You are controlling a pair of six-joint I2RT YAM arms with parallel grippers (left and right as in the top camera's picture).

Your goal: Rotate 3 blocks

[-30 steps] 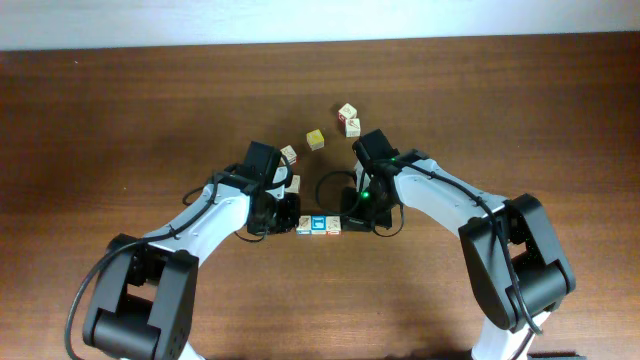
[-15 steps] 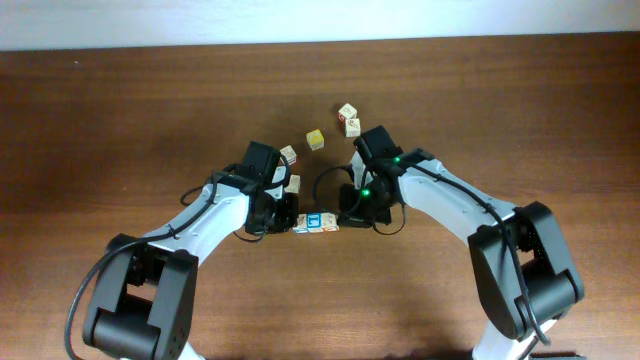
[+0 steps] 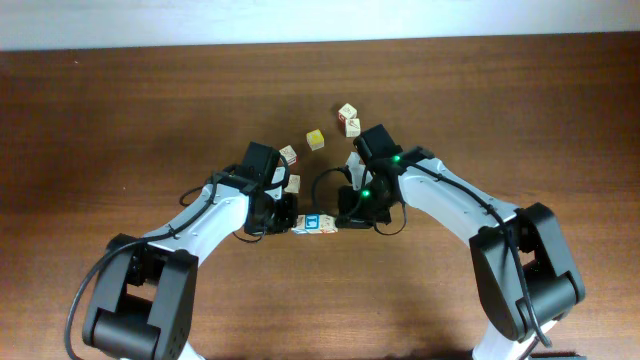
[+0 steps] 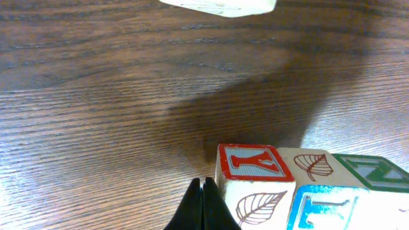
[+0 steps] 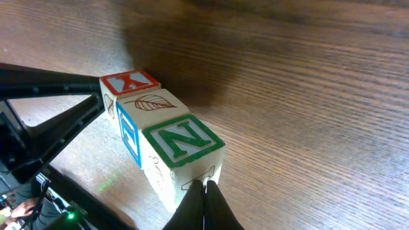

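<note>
Near the table's centre, between the two arms, three small cream wooden picture cubes are in one straight row, faces touching. The row's long axis runs left to right across the dark brown wooden table (image 3: 120,120) in the overhead view, one end towards each gripper.

Left end: red-framed block (image 4: 252,163), red frame and red letter Y on its far side face, a brown leaf outline facing up.
Middle: blue-framed block (image 5: 137,121), a blue-framed blue letter on top, a leaf outline on its far side.
Right end: green-framed block (image 5: 183,142), green frame and green letter N on its far side, a faint line drawing on top.

All three are held up off the table between the two grippers with edges aligned.

Left gripper (image 4: 202,195): fingers pressed together, nothing between them, tip pressed against the outer side of the red-framed block.
Right gripper (image 5: 204,198): fingers pressed together, nothing between them, tip pressed against the lower outer face of the green-framed block.

Farther back lie a yellow cube (image 3: 315,139) and several loose cream cubes (image 3: 347,112), well apart from the row.
</note>
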